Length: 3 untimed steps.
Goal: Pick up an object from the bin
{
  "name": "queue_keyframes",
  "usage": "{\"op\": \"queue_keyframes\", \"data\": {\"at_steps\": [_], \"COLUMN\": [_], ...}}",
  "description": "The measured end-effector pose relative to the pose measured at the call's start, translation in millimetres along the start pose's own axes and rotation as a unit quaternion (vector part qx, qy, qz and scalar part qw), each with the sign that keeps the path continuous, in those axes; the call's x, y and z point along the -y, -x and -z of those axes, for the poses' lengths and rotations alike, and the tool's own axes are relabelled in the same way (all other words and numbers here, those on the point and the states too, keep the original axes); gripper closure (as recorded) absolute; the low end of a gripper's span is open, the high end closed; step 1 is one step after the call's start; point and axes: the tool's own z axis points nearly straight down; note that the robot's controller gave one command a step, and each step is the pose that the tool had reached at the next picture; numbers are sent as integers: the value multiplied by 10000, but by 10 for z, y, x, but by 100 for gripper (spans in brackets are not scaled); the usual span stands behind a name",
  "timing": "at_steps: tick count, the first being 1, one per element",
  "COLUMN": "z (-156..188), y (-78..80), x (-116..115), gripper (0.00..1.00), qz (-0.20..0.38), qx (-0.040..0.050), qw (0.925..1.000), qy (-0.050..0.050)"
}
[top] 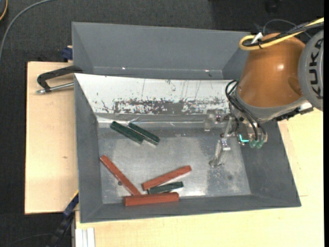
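My gripper (221, 151) hangs low over the bin floor on the right side, with no loose thing directly beneath it. Nearest to its left lies a red flat stick (166, 177), slanted. Just below that stick is a short dark green stick (165, 188), and another red stick (151, 199) rests along the front wall. All of them lie apart from the gripper.
A long red stick (119, 176) lies diagonally at the front left, its end meeting the others. Two dark green sticks (134, 131) lie side by side near the back left. The orange-covered arm reaches in over the right rim.
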Motion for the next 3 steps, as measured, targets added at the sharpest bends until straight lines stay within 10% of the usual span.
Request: {"op": "queue_keyframes", "data": {"at_steps": [1,2,3], "z": [-1444,-1384,-1376], "y": [-200,-166,135], "x": [-532,-523,-578], "gripper": [0,100,100], "qz": [-596,-602,-31], "qx": [-5,47,12], "qw": [9982,9982,10000], "qy": [4,9,-1]}}
